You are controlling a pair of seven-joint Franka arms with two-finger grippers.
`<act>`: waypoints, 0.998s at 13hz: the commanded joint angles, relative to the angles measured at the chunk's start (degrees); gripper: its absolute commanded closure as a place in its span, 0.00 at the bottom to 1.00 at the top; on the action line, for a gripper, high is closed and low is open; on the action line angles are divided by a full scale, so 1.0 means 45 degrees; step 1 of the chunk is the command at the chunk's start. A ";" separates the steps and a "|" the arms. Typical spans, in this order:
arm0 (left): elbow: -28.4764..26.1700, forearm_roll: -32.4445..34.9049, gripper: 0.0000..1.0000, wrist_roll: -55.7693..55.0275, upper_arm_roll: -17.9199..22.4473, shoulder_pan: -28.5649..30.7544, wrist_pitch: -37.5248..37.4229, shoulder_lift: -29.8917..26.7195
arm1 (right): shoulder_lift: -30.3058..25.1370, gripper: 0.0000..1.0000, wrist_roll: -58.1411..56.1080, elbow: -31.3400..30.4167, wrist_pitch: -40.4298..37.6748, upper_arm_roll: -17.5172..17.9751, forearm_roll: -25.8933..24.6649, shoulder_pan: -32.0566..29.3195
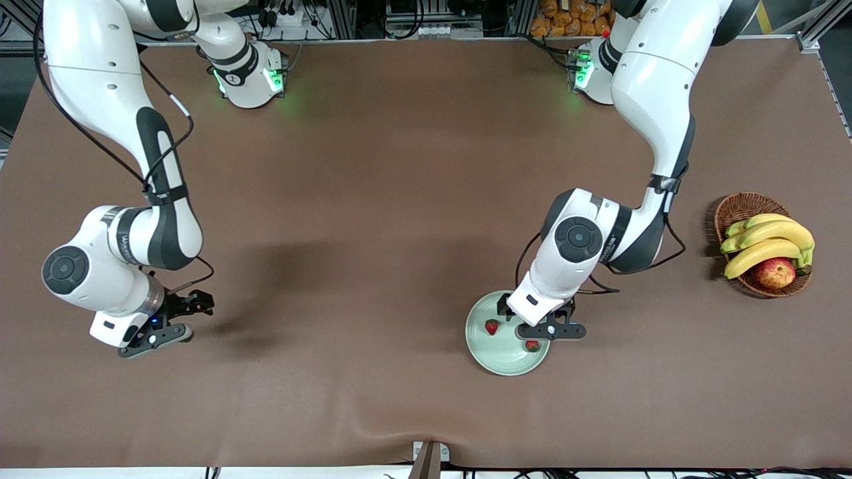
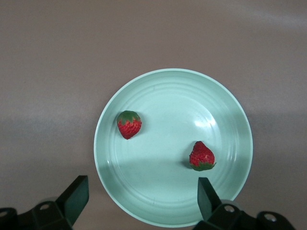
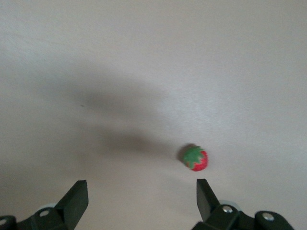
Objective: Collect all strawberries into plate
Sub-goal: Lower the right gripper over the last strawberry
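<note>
Table: a brown cloth point(image 1: 399, 199) covers the whole table top.
Plate: the pale green plate point(image 1: 496, 359) sits on the cloth, toward the left arm's end of the table.
Strawberries in the plate: two. One strawberry point(image 1: 491, 326) lies in the plate. The second strawberry point(image 1: 532, 345) lies in the plate too, apart from the first.
Last strawberry: the third strawberry point(image 3: 195, 158) lies on the bare cloth, well apart from the plate, under the right gripper.
Left gripper: the left gripper point(image 2: 141, 199) hangs over the plate, fingers wide apart, holding nothing.
Right gripper: the right gripper point(image 3: 141, 199) is over the third strawberry, fingers wide apart, holding nothing.
Basket: a brown basket point(image 1: 735, 209) with bananas point(image 1: 765, 243) and an apple point(image 1: 775, 273) sits well apart from the plate, at the left arm's end.
</note>
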 commanded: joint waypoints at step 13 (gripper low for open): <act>-0.0382 0.0166 0.00 -0.0562 -0.0141 0.0150 -0.1422 -0.0548 | 0.1823 0.00 -0.5335 0.0403 0.2049 0.0258 -0.0027 -0.0994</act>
